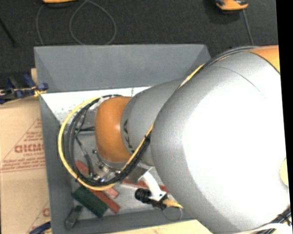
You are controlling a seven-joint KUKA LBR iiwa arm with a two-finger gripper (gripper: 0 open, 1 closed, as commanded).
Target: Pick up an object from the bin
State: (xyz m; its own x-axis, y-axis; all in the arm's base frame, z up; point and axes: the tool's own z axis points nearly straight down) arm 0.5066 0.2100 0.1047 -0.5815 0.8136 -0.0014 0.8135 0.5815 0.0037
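Reaching arm (213, 144): it enters the grey bin (123, 65) from the right and bends down over the bin floor. Its orange wrist cover (110, 129), ringed by looped cables (63, 137), stands just up and right of the dark green block (90, 200).
Landmark: the dark green block lies flat near the bin's lower left corner.
Why held so: with the wrist pointed straight down, this looks like a posture for a pick from above, placed over the loose things beside the block.
Hand: it sits under the orange wrist cover, up and right of the block. I cannot tell how far open it is, or whether it grips or touches anything.
Likely thing: perhaps the reddish-brown strips (110, 194) lying against the block's right side, since they are nearest the wrist, though this is only a guess. A red strip (82, 168) lies just above the block.
Others: a small dark grey piece (72, 216) lies just down and left of the block. A white-and-black piece (150, 187) with a yellow tip lies further to the block's right.
Progress: nothing can be seen lifted clear, so the pick counts as not yet done.
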